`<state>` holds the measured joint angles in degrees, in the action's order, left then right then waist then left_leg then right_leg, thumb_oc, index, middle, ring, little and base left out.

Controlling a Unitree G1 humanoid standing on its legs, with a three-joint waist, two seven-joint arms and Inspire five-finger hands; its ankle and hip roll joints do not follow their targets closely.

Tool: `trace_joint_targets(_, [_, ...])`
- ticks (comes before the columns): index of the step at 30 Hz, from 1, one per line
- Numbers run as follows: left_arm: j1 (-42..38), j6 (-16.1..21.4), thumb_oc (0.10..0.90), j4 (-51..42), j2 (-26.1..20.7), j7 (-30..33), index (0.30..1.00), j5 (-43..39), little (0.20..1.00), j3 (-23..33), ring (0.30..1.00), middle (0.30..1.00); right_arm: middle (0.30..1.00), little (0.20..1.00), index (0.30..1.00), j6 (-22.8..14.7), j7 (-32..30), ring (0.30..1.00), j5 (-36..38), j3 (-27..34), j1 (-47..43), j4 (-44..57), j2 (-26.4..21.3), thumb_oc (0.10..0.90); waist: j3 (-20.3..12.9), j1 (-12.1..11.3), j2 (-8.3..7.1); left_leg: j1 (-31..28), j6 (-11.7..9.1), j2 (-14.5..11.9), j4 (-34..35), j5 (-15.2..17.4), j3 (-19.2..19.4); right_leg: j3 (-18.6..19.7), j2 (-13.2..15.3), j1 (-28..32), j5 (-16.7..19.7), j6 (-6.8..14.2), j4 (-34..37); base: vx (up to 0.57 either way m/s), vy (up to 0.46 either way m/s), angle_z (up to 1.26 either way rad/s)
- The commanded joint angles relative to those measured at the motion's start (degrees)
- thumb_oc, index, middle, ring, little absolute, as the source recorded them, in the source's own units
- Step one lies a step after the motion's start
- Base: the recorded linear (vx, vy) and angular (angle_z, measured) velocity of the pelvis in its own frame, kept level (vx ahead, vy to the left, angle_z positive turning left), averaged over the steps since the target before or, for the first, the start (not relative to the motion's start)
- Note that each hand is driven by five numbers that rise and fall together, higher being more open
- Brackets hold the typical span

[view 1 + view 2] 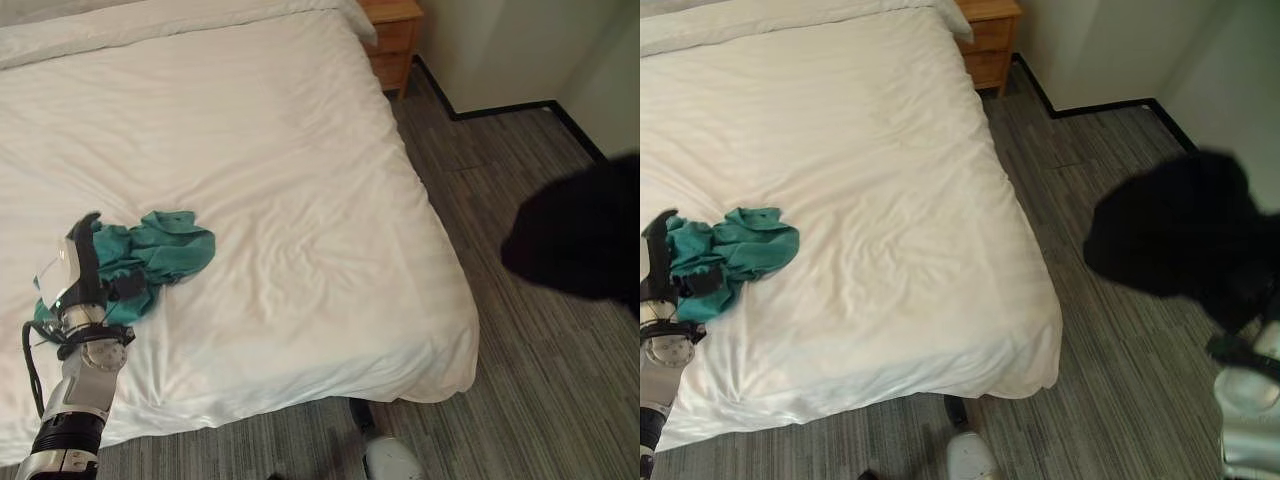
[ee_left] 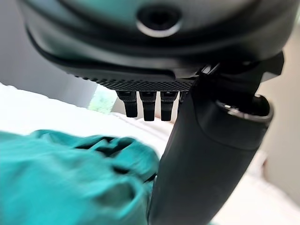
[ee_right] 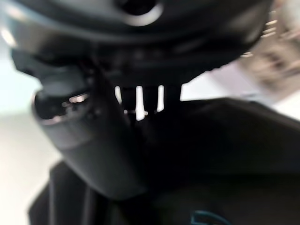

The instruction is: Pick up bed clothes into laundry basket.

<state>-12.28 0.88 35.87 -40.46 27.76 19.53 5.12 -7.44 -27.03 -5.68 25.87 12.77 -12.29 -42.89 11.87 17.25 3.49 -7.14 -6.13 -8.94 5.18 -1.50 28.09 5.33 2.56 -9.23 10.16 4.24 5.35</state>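
One teal garment [image 1: 160, 252] lies under the left hand [image 1: 84, 270], fingers [image 2: 147, 107] straight; no legible writing.

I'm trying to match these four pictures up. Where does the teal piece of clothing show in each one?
Left eye view: teal garment lies crumpled on the white bed, lower left, by the left robot hand.
Right eye view: it sits at the left edge.
Left wrist view: it fills the lower left, past the fingers.
Right wrist view: I cannot make it out.
Shared landmark: the white bed.
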Motion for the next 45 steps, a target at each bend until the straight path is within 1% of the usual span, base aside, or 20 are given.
trace_joint_targets(1, [-4.8,-2.7,0.8,4.8,-11.9,2.0,0.9,5.2,0.9,0.6,0.9,0.9,0.3,0.3,0.3,-1.0,-0.2,0.3,-3.7,3.9,0.5,0.3,-1.7,0.4,-3.9,0.0,-1.33,2.4,-1.6,-1.2,-0.2,3.9,-2.0,-3.4,6.3,4.3,-9.1,7.2,-0.3,-0.07,0.0,-0.12])
trace_joint_targets(5, [-9.3,-5.5,0.8,20.1,-16.7,-1.6,0.9,9.1,0.9,-6.9,0.9,0.9,0.3,0.3,0.3,-0.4,0.4,0.3,-2.1,1.5,1.2,-6.2,-1.0,0.4,-2.5,1.6,-0.72,6.4,-1.9,-1.7,-0.2,2.7,-1.7,-2.8,5.7,-0.2,-7.7,7.0,-0.3,-0.1,-0.002,-0.17])
trace_joint_targets(6, [-9.8,-6.1,0.653,27.2,-15.9,-6.7,0.679,12.1,0.679,-10.9,0.679,0.679,0.3,0.3,0.3,-0.7,1.1,0.3,0.9,0.6,0.4,-8.0,-0.3,0.4,-1.7,2.1,-0.53,7.6,-1.9,-1.9,-0.2,2.2,-1.4,-2.5,5.4,-1.4,-7.4,7.0,-0.3,-0.06,-0.006,-0.12])
trace_joint_targets(8, [-10.7,-5.5,0.4,28.7,-15.3,-8.4,0.3,12.6,0.3,-12.6,0.3,0.3,0.3,0.3,0.3,-0.8,1.7,0.3,1.9,0.4,0.1,-8.4,-0.2,0.4,-1.6,1.9,-0.47,8.2,-1.9,-2.0,-0.2,2.0,-1.4,-2.5,5.3,-1.8,-7.4,6.9,-0.3,-0.03,-0.002,-0.11])
trace_joint_targets(10, [-9.0,-4.3,0.4,29.3,-11.6,-10.7,0.3,8.8,0.3,-10.4,0.3,0.3,0.3,0.3,0.3,-0.3,2.9,0.3,3.0,0.4,0.5,-8.2,0.2,0.4,-1.6,1.6,-0.51,8.4,-1.9,-2.0,-0.2,1.9,-1.5,-2.5,5.3,-1.9,-7.6,6.7,-0.3,0.0,0.006,-0.35])
trace_joint_targets(13, [-8.7,-4.1,0.4,25.4,-11.4,-9.7,0.3,7.9,0.3,-9.3,0.3,0.3,0.3,0.3,0.3,-0.5,3.3,0.3,3.4,0.8,0.5,-8.2,0.2,0.4,-1.6,1.5,-0.62,7.5,-1.8,-2.0,-0.2,2.0,-1.5,-2.4,5.4,-1.0,-7.9,6.7,-0.3,0.0,0.04,-0.07])
trace_joint_targets(19, [-11.3,-4.2,0.4,2.1,-15.0,-4.5,0.3,7.7,0.3,-4.1,0.3,0.3,0.3,0.3,0.3,-0.1,5.4,0.3,4.0,1.1,0.9,-7.2,2.2,0.4,-2.1,0.4,-1.63,3.0,-0.6,0.1,-0.2,3.7,-2.6,-3.1,6.7,4.3,-8.2,7.1,-0.3,-0.01,0.13,0.04])
trace_joint_targets(24, [-14.3,-2.8,0.4,-7.7,-14.5,1.0,0.3,7.6,0.3,-1.3,0.3,0.3,0.3,0.3,0.3,-0.3,6.0,0.3,3.0,0.6,2.1,-6.1,4.3,0.4,-3.0,0.5,-3.26,1.0,0.3,1.6,-0.2,4.8,-2.7,-3.3,7.9,6.2,-7.1,8.3,-0.3,-0.02,0.133,0.09])
trace_joint_targets(27, [-16.4,-0.3,0.4,-15.8,-10.9,5.6,0.3,4.5,0.3,1.1,0.3,0.3,0.3,0.3,0.3,-0.1,5.7,0.3,2.4,0.1,3.5,-6.2,6.9,0.4,-3.2,1.4,-4.81,0.3,0.8,2.2,-0.2,5.4,-2.7,-3.2,8.8,6.4,-5.0,9.7,-0.3,-0.05,0.11,0.04])
trace_joint_targets(28, [-16.2,3.7,0.4,-24.0,-7.9,7.1,0.3,1.5,0.3,2.9,0.3,0.3,0.3,0.3,0.3,0.1,5.3,0.3,2.4,-0.1,3.5,-6.5,8.7,0.4,-3.4,2.1,-5.9,-0.1,0.9,2.4,-0.2,5.8,-1.5,-2.5,8.9,5.8,-2.1,10.8,-0.3,-0.06,0.057,0.0])
trace_joint_targets(30, [-15.5,5.5,0.4,-28.3,-5.4,7.4,0.3,-0.2,0.3,3.5,0.3,0.3,0.3,0.3,0.3,-0.1,5.0,0.3,2.4,-0.3,3.5,-6.4,9.7,0.4,-3.3,2.3,-6.35,-0.3,0.8,2.2,-0.2,5.8,-0.5,-1.9,8.7,5.1,-0.5,10.8,-0.3,-0.11,0.025,-0.11])
trace_joint_targets(31, [-15.2,9.3,0.4,-35.7,-0.2,5.8,0.3,-3.7,0.3,2.0,0.3,0.3,0.3,0.3,0.3,-0.5,4.5,0.3,2.9,-0.6,3.0,-5.8,12.2,0.4,-2.7,3.2,-6.92,0.0,1.0,1.3,-0.2,5.4,0.7,-2.5,8.3,4.2,0.6,10.8,-1.0,-0.12,-0.01,-0.28])
trace_joint_targets(32, [-15.0,9.2,0.4,-36.0,-0.2,5.6,0.3,-3.8,0.3,2.1,0.3,0.3,0.3,0.3,0.3,-0.4,4.5,0.3,2.9,-0.5,3.1,-5.7,12.3,0.4,-2.7,3.1,-6.88,-0.1,1.0,1.2,-0.2,5.4,0.7,-2.5,8.2,4.2,0.6,10.8,-1.0,-0.29,0.074,-0.42])
trace_joint_targets(33, [-12.9,11.7,0.4,-40.4,4.5,4.0,0.3,-7.8,0.3,0.1,0.3,0.3,0.3,0.3,0.3,-1.4,4.3,0.3,3.3,-2.2,1.8,-3.8,13.9,0.4,-2.3,3.4,-6.9,0.2,1.8,0.6,-0.2,5.0,2.4,-4.3,8.5,4.3,-1.9,10.4,-4.1,-0.26,0.132,-0.37])
trace_joint_targets(37, [-7.1,13.2,0.4,-45.1,10.8,-1.3,0.3,-10.0,0.3,-4.3,0.3,0.3,0.3,0.3,0.3,-3.5,4.4,0.3,4.3,-2.6,0.9,1.0,16.8,0.4,-2.7,2.6,-6.91,-1.2,2.7,0.2,-0.2,5.8,4.0,-6.9,7.5,5.8,-7.5,8.3,-11.7,-0.19,0.097,-0.8])
trace_joint_targets(39, [-4.5,13.5,0.4,-47.3,13.8,-4.3,0.3,-11.3,0.3,-8.6,0.3,0.3,0.3,0.3,0.3,-4.8,4.4,0.3,4.3,-4.2,-0.3,3.8,18.4,0.4,-4.1,2.0,-7.03,-1.4,3.6,-0.7,-0.2,4.6,7.9,-12.7,8.7,7.9,-9.6,7.2,-18.0,-0.25,-0.002,-0.47])
trace_joint_targets(41, [-3.9,13.5,0.4,-47.9,15.1,-4.7,0.3,-12.3,0.3,-9.8,0.3,0.3,0.3,0.3,0.3,-5.0,4.5,0.3,4.0,-5.0,-0.9,5.1,18.7,0.4,-4.7,1.2,-7.1,-1.7,3.8,-1.0,-0.2,4.3,9.8,-15.0,10.0,8.6,-9.6,7.1,-19.9,-0.2,-0.051,-0.76])
trace_joint_targets(42, [-4.1,12.8,0.4,-47.4,16.4,-5.5,0.3,-14.1,0.3,-12.7,0.3,0.3,0.3,0.3,0.3,-5.3,4.5,0.3,3.2,-7.8,-3.3,6.1,18.1,0.4,-5.8,-0.4,-7.01,-1.7,4.1,-1.9,-0.2,3.2,13.4,-21.0,13.1,10.9,-9.0,6.9,-21.2,-0.34,-0.14,-1.07])
trace_joint_targets(44, [-4.6,12.3,0.4,-47.3,16.5,-6.1,0.3,-14.3,0.3,-14.0,0.3,0.3,0.3,0.3,0.3,-5.3,4.4,0.3,2.4,-9.1,-4.1,6.4,17.8,0.4,-6.3,-1.5,-7.19,-1.7,3.8,-2.2,-0.2,2.4,15.0,-23.3,14.3,12.4,-7.7,7.2,-20.5,-0.27,-0.174,-1.99])
trace_joint_targets(45, [-4.6,12.1,0.4,-47.8,16.8,-6.5,0.3,-15.3,0.3,-16.3,0.3,0.3,0.3,0.3,0.3,-5.0,4.0,0.3,1.1,-11.8,-6.2,6.6,16.8,0.4,-7.3,-3.8,-7.22,-1.5,3.3,-3.8,-0.5,0.7,18.6,-28.3,17.1,15.5,-4.7,8.0,-18.1,-0.18,-0.155,-2.19])
